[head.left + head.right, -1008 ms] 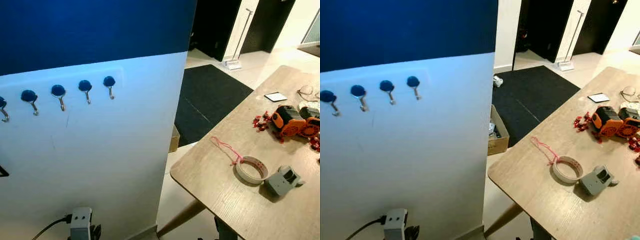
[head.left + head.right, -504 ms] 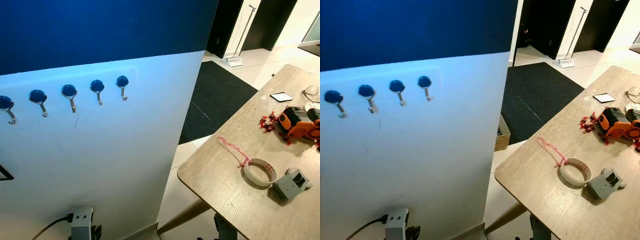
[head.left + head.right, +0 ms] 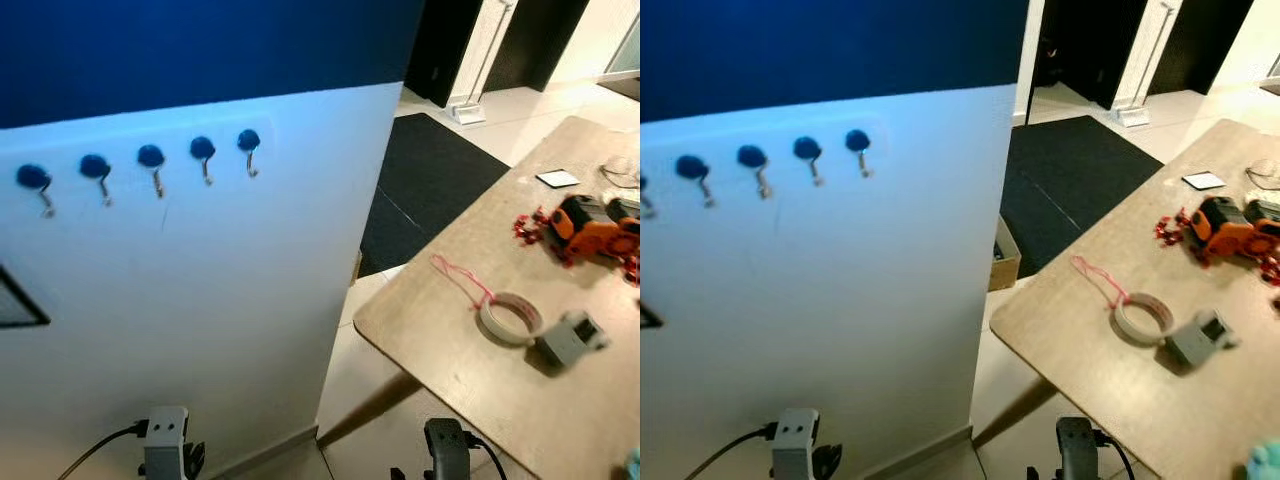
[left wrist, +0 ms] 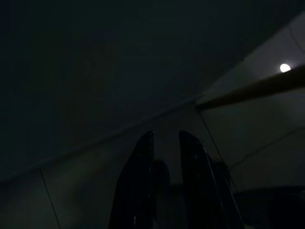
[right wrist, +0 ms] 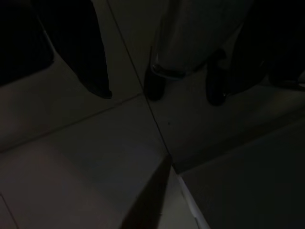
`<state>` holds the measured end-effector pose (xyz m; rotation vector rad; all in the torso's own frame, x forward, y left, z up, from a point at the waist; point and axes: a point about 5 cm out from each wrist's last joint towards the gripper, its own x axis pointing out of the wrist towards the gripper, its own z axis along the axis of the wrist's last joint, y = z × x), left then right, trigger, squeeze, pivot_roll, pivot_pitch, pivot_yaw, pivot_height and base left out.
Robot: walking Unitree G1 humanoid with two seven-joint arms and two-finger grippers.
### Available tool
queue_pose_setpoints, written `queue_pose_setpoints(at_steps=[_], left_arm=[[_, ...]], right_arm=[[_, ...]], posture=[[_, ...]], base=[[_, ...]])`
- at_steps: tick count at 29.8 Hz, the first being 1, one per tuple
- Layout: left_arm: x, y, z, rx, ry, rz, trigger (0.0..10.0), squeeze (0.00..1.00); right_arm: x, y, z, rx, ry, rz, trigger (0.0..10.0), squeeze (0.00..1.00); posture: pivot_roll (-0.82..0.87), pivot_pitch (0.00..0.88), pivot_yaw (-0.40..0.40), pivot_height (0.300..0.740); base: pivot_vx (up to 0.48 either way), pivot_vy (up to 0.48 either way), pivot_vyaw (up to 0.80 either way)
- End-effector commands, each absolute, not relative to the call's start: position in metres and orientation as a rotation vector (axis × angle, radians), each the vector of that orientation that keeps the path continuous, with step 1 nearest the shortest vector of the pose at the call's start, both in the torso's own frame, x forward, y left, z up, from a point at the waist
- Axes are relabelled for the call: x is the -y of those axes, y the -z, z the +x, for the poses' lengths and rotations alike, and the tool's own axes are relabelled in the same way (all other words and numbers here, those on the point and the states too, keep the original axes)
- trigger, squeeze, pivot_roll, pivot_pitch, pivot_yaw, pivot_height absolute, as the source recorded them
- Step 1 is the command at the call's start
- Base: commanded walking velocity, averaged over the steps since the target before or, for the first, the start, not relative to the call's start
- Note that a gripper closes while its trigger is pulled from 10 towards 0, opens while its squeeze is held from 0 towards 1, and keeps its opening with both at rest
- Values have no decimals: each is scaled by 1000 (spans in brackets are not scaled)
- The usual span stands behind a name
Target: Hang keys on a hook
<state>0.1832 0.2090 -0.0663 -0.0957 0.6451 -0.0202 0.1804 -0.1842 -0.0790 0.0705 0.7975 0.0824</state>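
Note:
Five blue-knobbed hooks (image 3: 151,158) run in a row across the white lower part of the wall, under a dark blue band. A pink cord (image 3: 458,280) lies on the wooden table (image 3: 470,380) to the right, its end touching a roll of tape (image 3: 508,316); I cannot make out keys on it. My left arm (image 3: 165,440) and right arm (image 3: 445,450) hang low at the bottom of the picture, far below the hooks. In the dark left wrist view my left gripper (image 4: 167,138) points at the tiled floor, its fingers close together with nothing between them.
A grey block (image 3: 568,338) and an orange toy (image 3: 590,225) sit on the table with small red bits. A black rug (image 3: 430,180) covers the floor beyond the wall's corner, with a cardboard box (image 3: 1005,265) beside it. A dark doorway stands at the back.
The camera has shifted and dipped, so the whole scene slid and is now blurred. My right arm now shows at the bottom. Nothing on the wall or table has moved.

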Motion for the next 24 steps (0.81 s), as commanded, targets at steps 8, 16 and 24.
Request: queue_pose_setpoints(at_steps=[8, 16, 24], left_arm=[[-212, 69, 178, -673, 28, -84, 10000, 0], [-211, 68, 180, -668, 50, -68, 10000, 0], [-207, 65, 183, -638, 89, -44, 10000, 0]], right_arm=[[187, 80, 177, -810, -75, 73, 10000, 0], [185, 83, 172, -822, -73, 74, 10000, 0], [188, 83, 171, -821, -71, 75, 10000, 0]], posture=[[25, 61, -36, 740], [26, 60, -33, 740], [26, 54, -30, 740]], base=[[-374, 0, 0], [-372, 0, 0], [-41, 0, 0]])
